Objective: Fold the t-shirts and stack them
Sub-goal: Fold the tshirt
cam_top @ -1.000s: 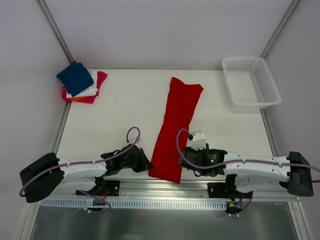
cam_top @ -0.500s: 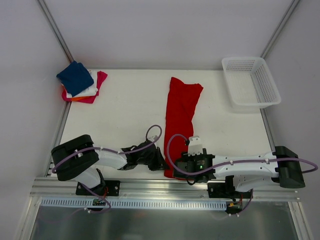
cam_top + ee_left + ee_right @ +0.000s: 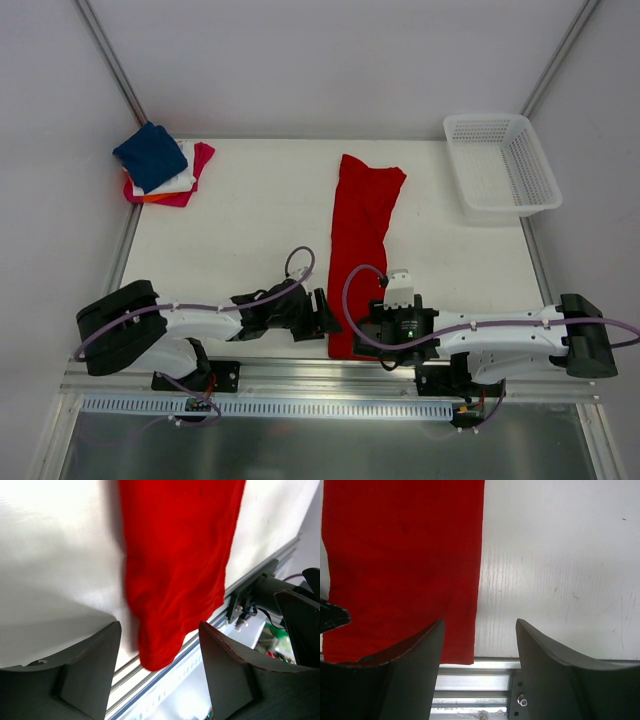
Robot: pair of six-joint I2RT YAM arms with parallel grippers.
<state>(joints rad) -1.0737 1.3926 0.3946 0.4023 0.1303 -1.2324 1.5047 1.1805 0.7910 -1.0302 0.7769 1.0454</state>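
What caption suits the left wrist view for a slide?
Open left fingers frame the near end of the folded red t-shirt at the table edge.

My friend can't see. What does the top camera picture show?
A long red t-shirt, folded into a narrow strip, lies down the middle of a white table, with the left gripper and right gripper on either side of its near end. A stack of small folded shirts sits at the far left corner, a white mesh basket at the far right.
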